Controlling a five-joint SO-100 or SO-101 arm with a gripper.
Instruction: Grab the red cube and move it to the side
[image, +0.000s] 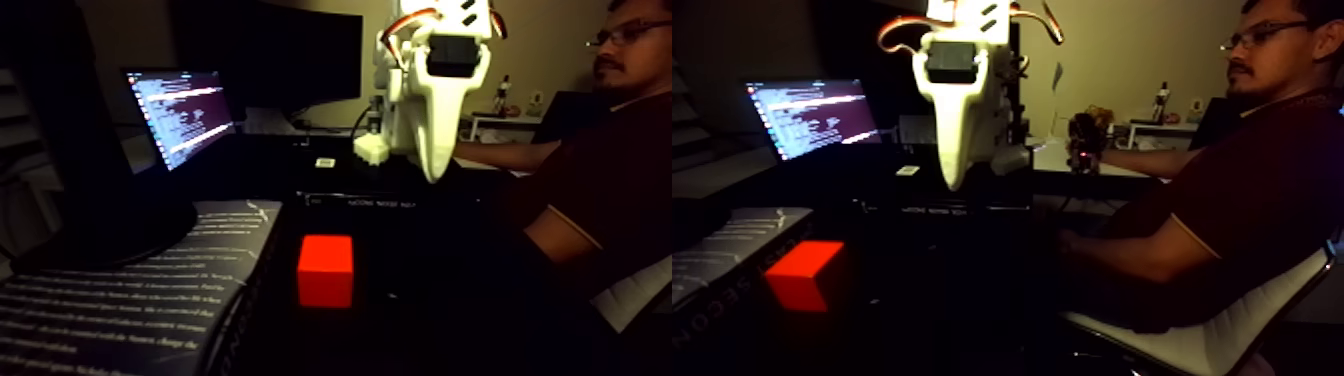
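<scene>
Colours, fixed view, both halves alike: bright red-orange matte cube (325, 270) at 7 o'clock on a near-black tabletop (420, 300). White plastic gripper (433, 175) at 12, dark servo block in it, orange-red wires on top. Laptop screen (182, 112) at 10: pale violet-white text lines on dark. Dark printed sheet (130, 290) at 8 with pale text rows. Person's shirt (610, 170) dark maroon, pale sleeve trim.

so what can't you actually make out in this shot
- Tool in the fixed view: only one white finger reads clearly, so open or shut is unclear.
- Arm above the tool: cut off by the top edge.
- Red cube: its base and the dark surface under it are lost in shadow.
- Laptop screen: the text is too small and blurred to read.
- Printed page: the wording is blurred.
</scene>
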